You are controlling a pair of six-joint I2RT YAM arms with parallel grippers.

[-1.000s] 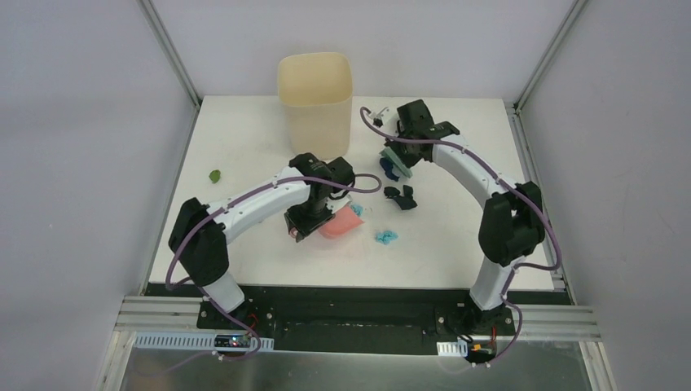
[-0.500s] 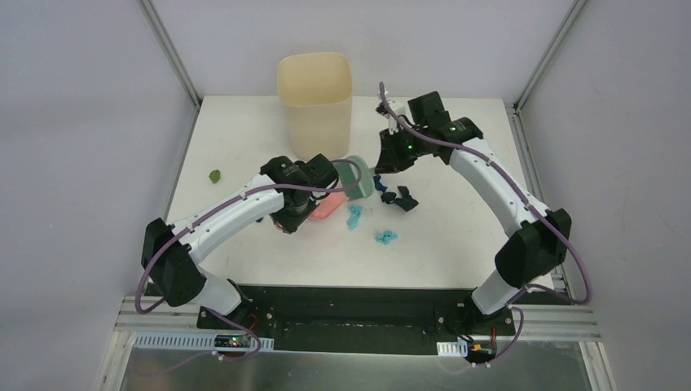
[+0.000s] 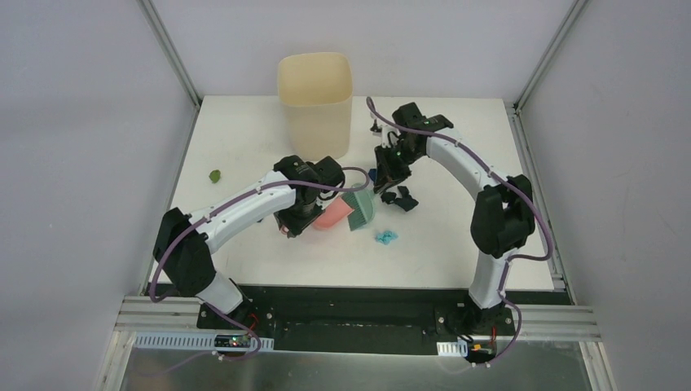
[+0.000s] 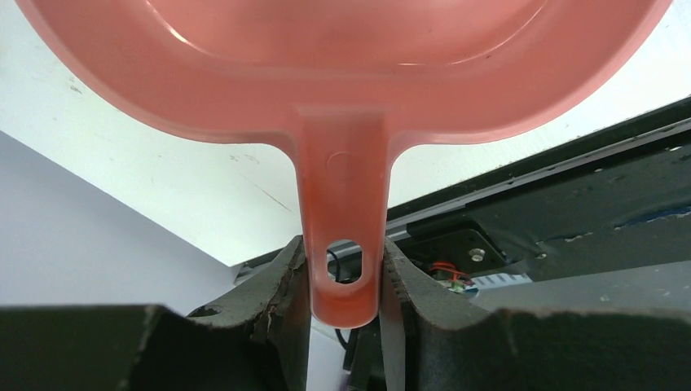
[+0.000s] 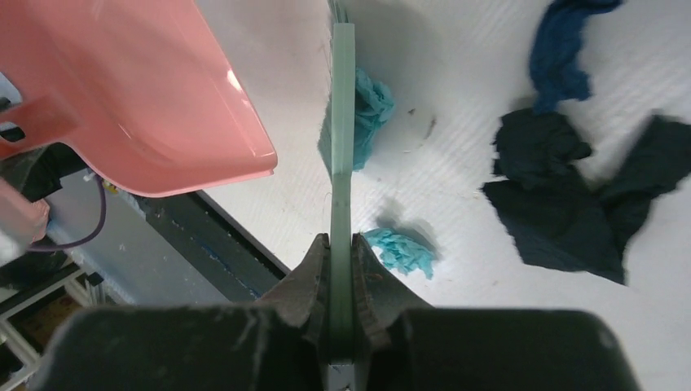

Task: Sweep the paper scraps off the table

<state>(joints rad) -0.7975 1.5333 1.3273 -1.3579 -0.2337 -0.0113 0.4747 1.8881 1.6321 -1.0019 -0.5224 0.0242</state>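
While the two arms are meeting near the middle of the overhead view, the left fingers [image 4: 344, 277] are clamping the handle of the pink dustpan [image 4: 342, 65], squeezed tight on either side of its hanging hole. The right fingers [image 5: 342, 252] are pinching the flat handle of the teal brush [image 5: 343, 122], which is showing edge-on in the right wrist view. The paper scraps [image 3: 399, 198] are lying on the white bench [image 3: 244, 138], mostly just right of centre in the overhead view. A light blue wad [image 5: 371, 110] is sitting right against the brush, near the pan's lip, and a second light blue wad [image 5: 401, 249] is lying lower in the right wrist view. The black pieces [image 5: 562, 195] and a navy one [image 5: 561, 53] are spreading toward the right of that view, and a green wad [image 3: 215, 175] is sitting alone at the left of the overhead view, well apart. I am judging these wads to be feather-light, soft and springy, so they are likely to skid, roll or flick off the bristles. Pinching them is hardly worthwhile. They are better taken from their far side with the brush held low, herding them to the pan's front edge. The cream bin [image 3: 315, 98] is standing at the upper middle. I am seeing no brand, label or readable writing anywhere.
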